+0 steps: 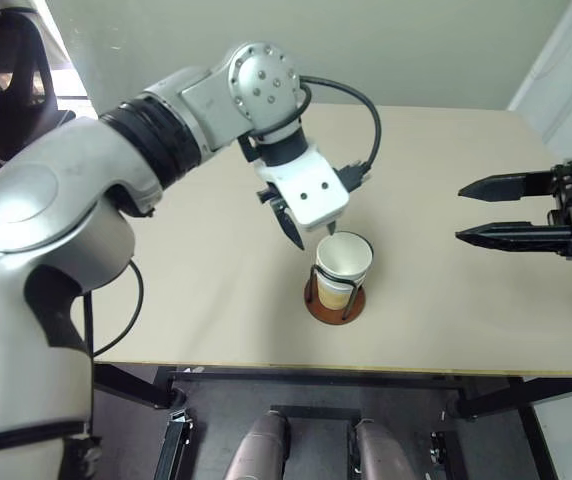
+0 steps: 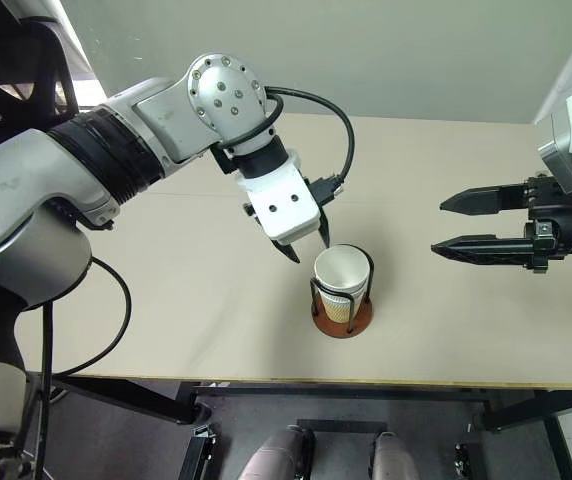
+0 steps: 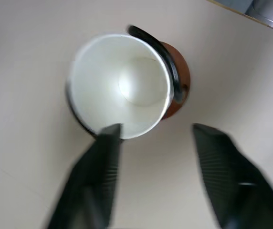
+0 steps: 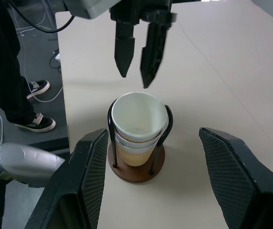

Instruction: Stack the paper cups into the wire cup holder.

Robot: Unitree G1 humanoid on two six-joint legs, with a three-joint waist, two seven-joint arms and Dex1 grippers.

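Near the table's (image 1: 166, 320) front edge, at frame centre, the wire cup holder (image 1: 335, 302) stands on its brown disc with the paper cups (image 1: 344, 262) nested inside, rims stacked. Just above, the left gripper (image 1: 309, 232) points down over the top rim, jaws spread, holding nothing. At the right edge, the right gripper (image 1: 481, 211) hangs level, jaws wide apart and empty.

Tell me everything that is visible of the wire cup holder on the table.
The wire cup holder has a round reddish-brown disc base, wood by its look, and thin black wire loops rising upright from it. It stands upright on the beige table, near the front edge. Nested paper cups sit inside the loops, their white rims stacked, the top one about level with the wire tops. Only the cups and the table touch it; the left gripper hangs just above, jaws apart.
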